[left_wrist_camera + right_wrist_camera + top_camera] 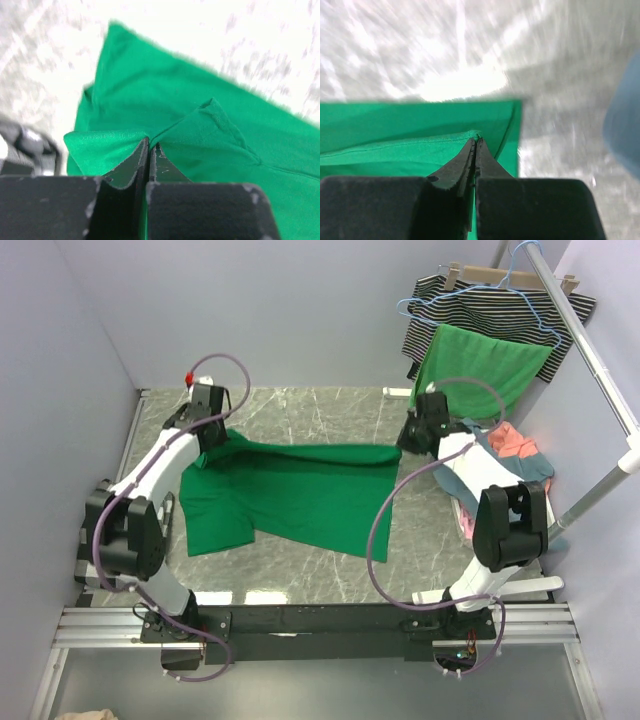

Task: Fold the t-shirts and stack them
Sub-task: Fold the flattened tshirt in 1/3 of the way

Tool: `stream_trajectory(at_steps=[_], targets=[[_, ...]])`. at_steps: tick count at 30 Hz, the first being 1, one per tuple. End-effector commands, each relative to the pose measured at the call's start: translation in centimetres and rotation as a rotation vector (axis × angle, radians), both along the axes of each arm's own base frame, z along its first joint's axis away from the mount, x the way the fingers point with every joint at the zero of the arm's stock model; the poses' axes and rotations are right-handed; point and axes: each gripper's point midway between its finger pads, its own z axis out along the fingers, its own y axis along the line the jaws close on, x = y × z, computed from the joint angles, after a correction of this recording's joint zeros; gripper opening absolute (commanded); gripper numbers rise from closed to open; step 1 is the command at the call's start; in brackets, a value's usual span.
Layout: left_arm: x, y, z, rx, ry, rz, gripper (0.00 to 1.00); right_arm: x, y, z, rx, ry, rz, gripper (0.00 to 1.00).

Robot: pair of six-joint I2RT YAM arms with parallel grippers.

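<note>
Top external view shows the green t-shirt [300,495] spread on the marble worktop [300,410], its two far corners at the wrists, whose bodies hide the fingertips from above. In the left wrist view, the left tool [149,149] is clamped on a raised fold of the green cloth, and the worktop beyond is blurred. The right tool [476,145] is pinched together on the shirt's edge near its corner. The blue and coral t-shirts [505,455] lie heaped at the worktop's right side, partly covered by the right arm.
</note>
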Motion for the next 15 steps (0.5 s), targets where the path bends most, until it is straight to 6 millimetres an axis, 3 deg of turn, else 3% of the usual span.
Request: stream_trajectory(at_steps=[1, 2, 3, 4, 5, 6, 8, 9, 10, 11, 12, 13, 15], targets=[[4.4, 2.1, 3.7, 0.086, -0.101, 0.039, 0.03, 3.0, -0.9, 4.1, -0.024, -0.093, -0.048, 0.00], [5.4, 2.8, 2.9, 0.125, -0.082, 0.042, 0.03, 3.7, -0.8, 4.9, -0.023, -0.110, -0.051, 0.00], [6.2, 3.5, 3.2, 0.142, -0.091, 0.049, 0.02, 4.2, -0.9, 4.4, -0.031, -0.101, -0.054, 0.00], [7.6, 3.9, 4.8, 0.150, -0.127, 0.054, 0.02, 4.5, -1.0, 4.5, -0.037, -0.105, -0.061, 0.00], [8.6, 4.2, 3.8, 0.164, -0.104, 0.041, 0.02, 5.3, -1.1, 5.1, -0.038, -0.125, -0.069, 0.00], [9.6, 5.1, 4.1, 0.167, -0.117, 0.049, 0.02, 5.7, -1.2, 4.5, -0.043, -0.112, -0.072, 0.00], [12.2, 5.4, 4.9, 0.157, -0.144, 0.016, 0.03, 6.9, -1.3, 5.3, -0.040, -0.130, -0.081, 0.00], [13.7, 6.1, 6.7, 0.154, -0.196, 0.017, 0.04, 7.3, -1.5, 4.8, -0.045, -0.120, -0.085, 0.00], [15.0, 6.2, 5.6, 0.165, -0.185, -0.009, 0.04, 8.0, -1.8, 5.1, -0.048, -0.129, -0.096, 0.00], [16.0, 6.2, 5.8, 0.161, -0.199, -0.025, 0.05, 8.4, -1.9, 5.2, -0.048, -0.134, -0.103, 0.00], [17.3, 6.3, 8.2, 0.158, -0.252, -0.039, 0.07, 8.8, -2.0, 4.3, -0.049, -0.120, -0.106, 0.00], [18.4, 6.3, 6.9, 0.179, -0.237, -0.059, 0.08, 9.5, -2.2, 4.9, -0.047, -0.132, -0.113, 0.00], [20.5, 6.0, 8.8, 0.194, -0.319, -0.091, 0.13, 10.2, -2.2, 4.0, -0.052, -0.122, -0.118, 0.00]])
